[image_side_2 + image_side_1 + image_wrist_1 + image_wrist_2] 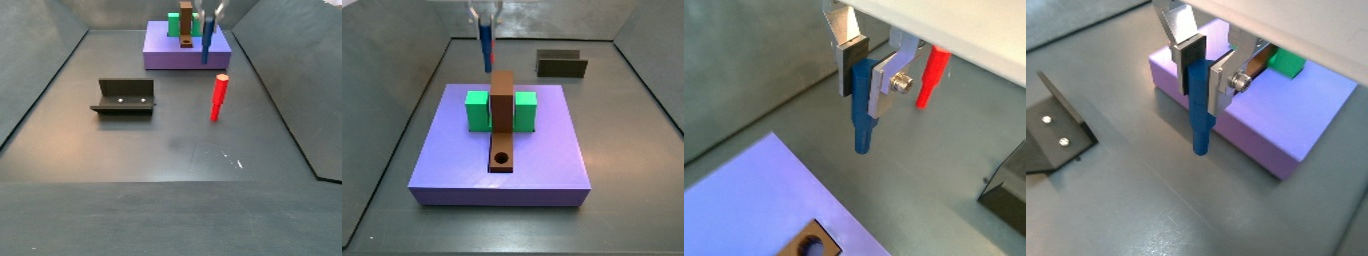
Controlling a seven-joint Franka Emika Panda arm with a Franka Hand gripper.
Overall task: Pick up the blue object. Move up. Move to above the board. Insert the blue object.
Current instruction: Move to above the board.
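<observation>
Grey floor (134, 150) enclosed by grey walls, as seen in both side views. Resting directly on it: the large purple slab (543, 150), the dark L-shaped fixture (124, 97) well apart from the slab, and a thin red stick (219, 97) standing upright to one side of the fixture. The end effector (484, 18) hangs above the floor, just beyond the slab's far edge.

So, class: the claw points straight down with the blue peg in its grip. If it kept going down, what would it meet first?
Probably the bare grey floor. The claw holds the blue peg beside the purple slab, not over it, and the peg's tip would touch first. Depth is uncertain, so the slab's edge may be close.
</observation>
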